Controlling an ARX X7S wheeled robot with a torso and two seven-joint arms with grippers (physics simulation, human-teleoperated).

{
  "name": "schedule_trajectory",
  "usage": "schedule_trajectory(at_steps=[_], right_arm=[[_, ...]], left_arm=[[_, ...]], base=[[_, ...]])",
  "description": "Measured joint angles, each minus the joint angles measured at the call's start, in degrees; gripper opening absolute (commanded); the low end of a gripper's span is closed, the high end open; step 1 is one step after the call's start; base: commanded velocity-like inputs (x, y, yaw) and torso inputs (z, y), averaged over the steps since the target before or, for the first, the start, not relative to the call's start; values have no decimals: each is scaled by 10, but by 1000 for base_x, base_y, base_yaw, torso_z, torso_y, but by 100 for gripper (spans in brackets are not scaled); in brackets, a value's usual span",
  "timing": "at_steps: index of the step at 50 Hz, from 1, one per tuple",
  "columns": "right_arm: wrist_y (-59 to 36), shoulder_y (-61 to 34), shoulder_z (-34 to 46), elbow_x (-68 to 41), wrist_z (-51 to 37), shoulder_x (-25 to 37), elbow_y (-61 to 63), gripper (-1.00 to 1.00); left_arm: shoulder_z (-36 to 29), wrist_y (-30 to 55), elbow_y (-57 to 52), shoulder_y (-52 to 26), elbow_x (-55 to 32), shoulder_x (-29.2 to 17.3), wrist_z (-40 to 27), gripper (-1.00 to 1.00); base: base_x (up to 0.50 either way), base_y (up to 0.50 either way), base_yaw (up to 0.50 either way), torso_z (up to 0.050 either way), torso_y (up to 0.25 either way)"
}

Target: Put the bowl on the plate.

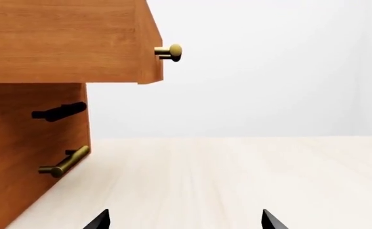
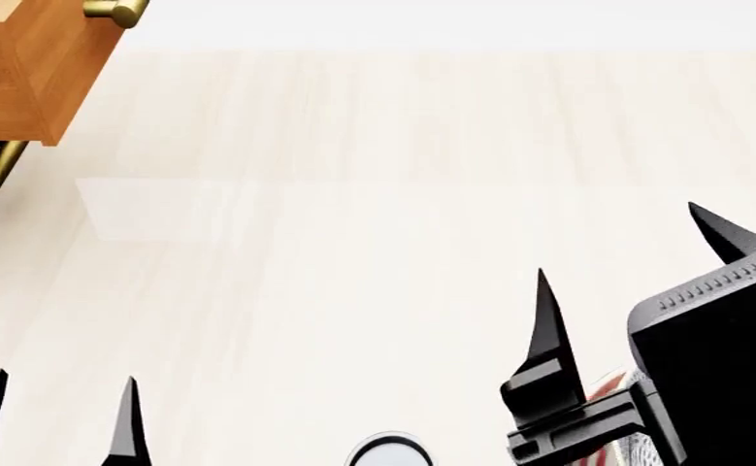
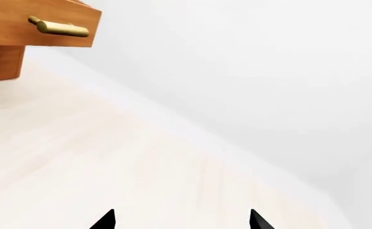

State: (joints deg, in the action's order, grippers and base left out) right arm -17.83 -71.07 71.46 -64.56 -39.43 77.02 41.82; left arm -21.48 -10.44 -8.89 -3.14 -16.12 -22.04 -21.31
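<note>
The right black pincer (image 2: 637, 282) is held up over the pale wooden worktop (image 2: 351, 223), its two pointed tips spread wide with nothing between them. The left black pincer (image 2: 54, 413) is spread too. A sliver of the red-ringed white plate (image 2: 607, 386) is seen behind the right pincer. A brown wooden drawer cabinet with brass handles (image 2: 21, 68) is seen far left.

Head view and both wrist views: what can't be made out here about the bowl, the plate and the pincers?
- Plate: head view shows only a red-ringed sliver, behind the right pincer; absent from both wrist views.
- Bowl: cannot be identified in any view. A round white-rimmed object is cut off by the head view's bottom edge.
- Left pincer: only its tips show, cut by the frame edge, in the head and wrist views.
</note>
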Motion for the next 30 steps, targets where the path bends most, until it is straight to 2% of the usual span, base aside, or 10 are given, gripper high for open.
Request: schedule_trajectory(at_steps=[30], right_arm=[[29, -5, -17, 42, -9, -8, 26, 100]], left_arm=[[-5, 2, 7, -7, 2, 0, -1, 100]], base=[[0, 0, 0, 0, 0]])
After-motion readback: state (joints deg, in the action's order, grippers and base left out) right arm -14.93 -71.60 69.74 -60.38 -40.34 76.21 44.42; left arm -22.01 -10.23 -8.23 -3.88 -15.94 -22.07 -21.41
